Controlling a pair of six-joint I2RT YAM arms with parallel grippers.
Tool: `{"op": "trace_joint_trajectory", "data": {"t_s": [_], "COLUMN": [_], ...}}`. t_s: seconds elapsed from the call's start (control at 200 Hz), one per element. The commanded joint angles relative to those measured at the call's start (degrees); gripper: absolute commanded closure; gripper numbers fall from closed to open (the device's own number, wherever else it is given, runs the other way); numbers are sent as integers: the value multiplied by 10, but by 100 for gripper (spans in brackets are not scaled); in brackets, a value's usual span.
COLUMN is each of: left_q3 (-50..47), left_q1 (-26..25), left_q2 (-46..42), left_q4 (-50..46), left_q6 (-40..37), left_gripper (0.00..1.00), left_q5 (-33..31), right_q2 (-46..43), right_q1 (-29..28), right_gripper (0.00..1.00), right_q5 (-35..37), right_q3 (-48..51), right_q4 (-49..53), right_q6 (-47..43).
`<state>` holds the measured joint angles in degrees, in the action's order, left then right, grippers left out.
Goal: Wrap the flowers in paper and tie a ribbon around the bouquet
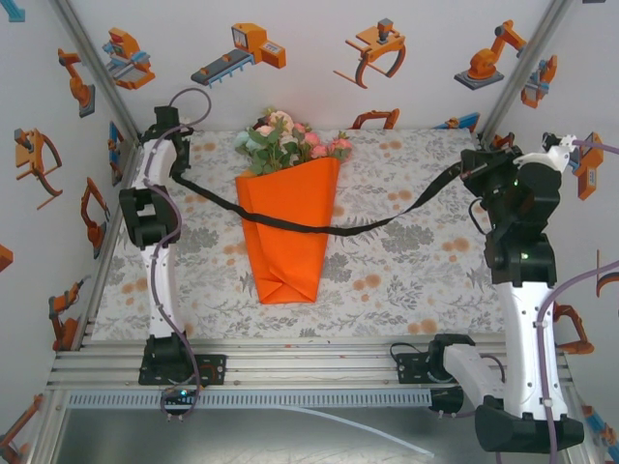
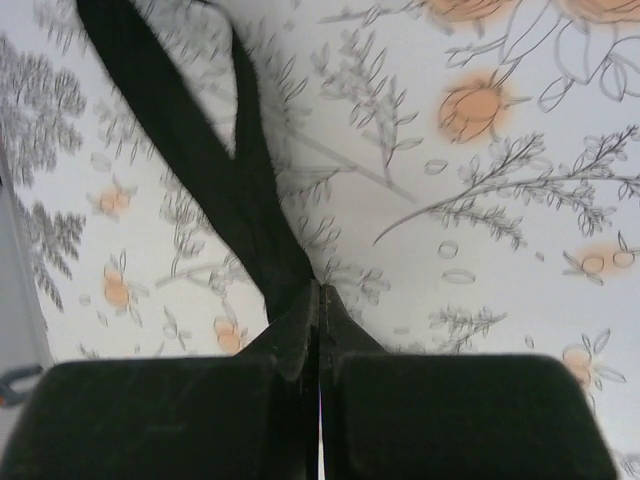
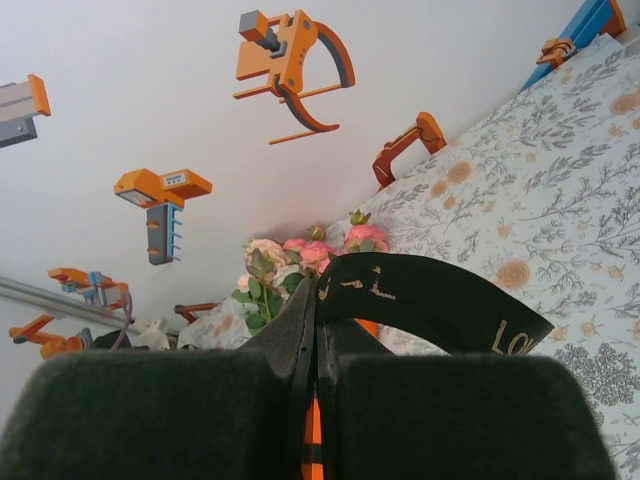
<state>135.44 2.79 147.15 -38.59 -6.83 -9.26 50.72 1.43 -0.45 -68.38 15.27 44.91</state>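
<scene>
The bouquet lies mid-table, a cone of orange paper (image 1: pixel 285 232) with pink and white flowers (image 1: pixel 290 140) at its far end. A black ribbon (image 1: pixel 387 220) runs across the cone from one gripper to the other. My left gripper (image 1: pixel 178 170) is at the far left, low over the cloth. In the left wrist view it (image 2: pixel 320 290) is shut on the ribbon (image 2: pixel 220 170), which leaves the fingertips in two strands. My right gripper (image 1: pixel 465 166) is raised at the far right. Its wrist view shows it (image 3: pixel 318 300) shut on the lettered ribbon (image 3: pixel 430 290), with the flowers (image 3: pixel 310 255) beyond.
A floral tablecloth (image 1: pixel 416 280) covers the table. White walls with orange robot pictures (image 1: pixel 247 48) close in the back and sides. An aluminium frame rail (image 1: pixel 290 367) runs along the near edge by the arm bases.
</scene>
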Motion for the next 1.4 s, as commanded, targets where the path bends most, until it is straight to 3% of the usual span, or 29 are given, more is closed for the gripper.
{"op": "trace_joint_trajectory", "data": {"t_s": [0.0,0.21,0.345,0.416,0.521,0.686,0.921,1.161,1.397], "left_q3": [-63,-288,-408,-435,-363,-282,-101,-1,13], "left_q1": [13,19,19,19,20,21,21,22,22], "left_q2": [-121,-330,-465,-491,-433,-310,-141,-43,-14], "left_q4": [13,123,154,151,55,29,-42,-101,-105], "left_q6": [133,318,369,398,428,429,378,346,328], "left_gripper": [100,100,100,100,98,85,83,76,67], "left_q5": [34,76,41,-4,-49,-13,-13,-52,-62], "right_q2": [-15,-12,-5,-2,1,3,10,23,25], "right_q1": [2,2,2,2,2,2,2,2,2], "right_gripper": [100,100,100,100,100,100,100,100,100], "right_q5": [2,3,7,3,-7,-10,-3,-7,-6], "right_q3": [-8,-3,-11,-7,3,7,6,1,1], "right_q4": [-2,14,38,36,24,20,31,28,28], "right_q6": [-5,-1,4,16,35,49,46,48,48]}}
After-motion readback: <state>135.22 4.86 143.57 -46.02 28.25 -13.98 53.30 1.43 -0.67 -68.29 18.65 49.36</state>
